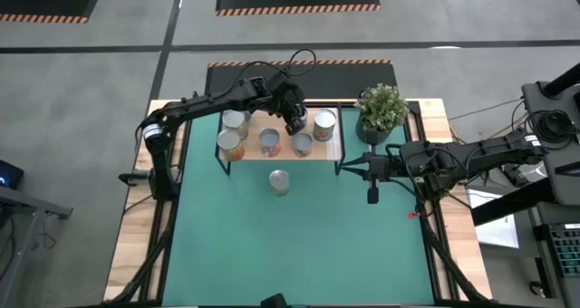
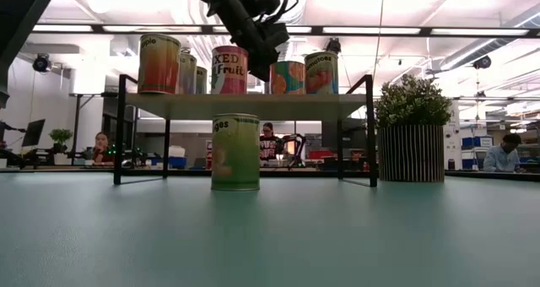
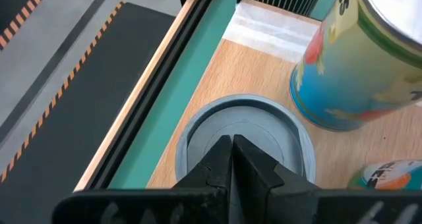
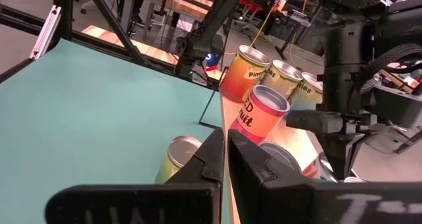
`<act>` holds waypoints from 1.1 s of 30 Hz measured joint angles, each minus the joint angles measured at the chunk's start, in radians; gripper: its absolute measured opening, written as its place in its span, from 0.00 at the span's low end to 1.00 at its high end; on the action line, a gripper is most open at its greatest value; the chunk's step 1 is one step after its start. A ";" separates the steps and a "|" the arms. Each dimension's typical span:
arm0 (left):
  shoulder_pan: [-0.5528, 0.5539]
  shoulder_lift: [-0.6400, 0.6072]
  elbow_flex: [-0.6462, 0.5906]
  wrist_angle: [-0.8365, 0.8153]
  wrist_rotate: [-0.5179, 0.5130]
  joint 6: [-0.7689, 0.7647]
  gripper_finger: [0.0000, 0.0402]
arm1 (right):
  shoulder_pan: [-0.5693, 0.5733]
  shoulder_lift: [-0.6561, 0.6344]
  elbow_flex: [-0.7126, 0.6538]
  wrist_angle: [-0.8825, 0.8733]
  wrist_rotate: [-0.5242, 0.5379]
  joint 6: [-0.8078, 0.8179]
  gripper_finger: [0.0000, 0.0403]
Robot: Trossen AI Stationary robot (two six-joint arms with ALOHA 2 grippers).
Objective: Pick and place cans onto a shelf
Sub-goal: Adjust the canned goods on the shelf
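Observation:
The light-wood shelf stands at the far side of the green mat and carries several cans. One green-labelled can stands on its base on the mat just in front of the shelf. My left gripper is shut and slants down over the shelf's far side, right above the silvery top of a can. A blue-and-yellow can stands beside it. My right gripper is shut and hangs level above the mat's right side, holding nothing. My left gripper's shut fingertips stand over the middle of the can's round top, slanting down from the table's left. I cannot tell whether they touch the lid. The can stands upright on the shelf board.
A potted green plant stands at the shelf's right end, close to my right arm. The shelf's black legs stand on the mat. People sit at desks in the room beyond the table. Open mat lies toward the near edge.

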 joint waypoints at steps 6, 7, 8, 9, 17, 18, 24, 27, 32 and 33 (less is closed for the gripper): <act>0.000 -0.008 -0.001 -0.008 0.000 0.000 0.00 | 0.000 0.000 0.000 0.000 0.000 0.000 0.02; 0.000 -0.011 -0.001 -0.011 0.000 0.000 0.00 | 0.000 0.000 0.000 0.000 0.000 0.000 0.02; -0.001 -0.012 -0.002 -0.013 0.000 0.000 0.00 | 0.000 0.000 0.000 0.000 0.000 0.000 0.02; -0.001 -0.012 -0.002 -0.013 0.000 0.000 0.00 | 0.000 0.000 0.000 0.000 0.000 0.000 0.02; -0.003 -0.017 -0.002 -0.018 0.000 0.001 0.00 | 0.000 0.000 0.000 0.000 0.000 0.000 0.02; -0.003 -0.017 -0.003 -0.017 -0.005 0.001 0.00 | 0.000 0.000 0.000 0.000 0.000 0.000 0.02; -0.007 -0.016 -0.003 -0.020 -0.031 0.001 0.00 | 0.000 0.000 0.000 0.000 0.000 0.002 0.02; -0.018 -0.016 -0.003 -0.026 -0.035 0.000 0.00 | 0.000 0.000 0.000 0.000 0.000 0.002 0.02; -0.043 -0.016 -0.003 -0.041 -0.035 0.000 0.00 | 0.000 0.000 0.000 0.000 0.000 0.000 0.02; -0.048 -0.016 -0.003 -0.043 -0.035 0.000 0.00 | 0.000 0.000 0.000 0.000 0.000 0.001 0.02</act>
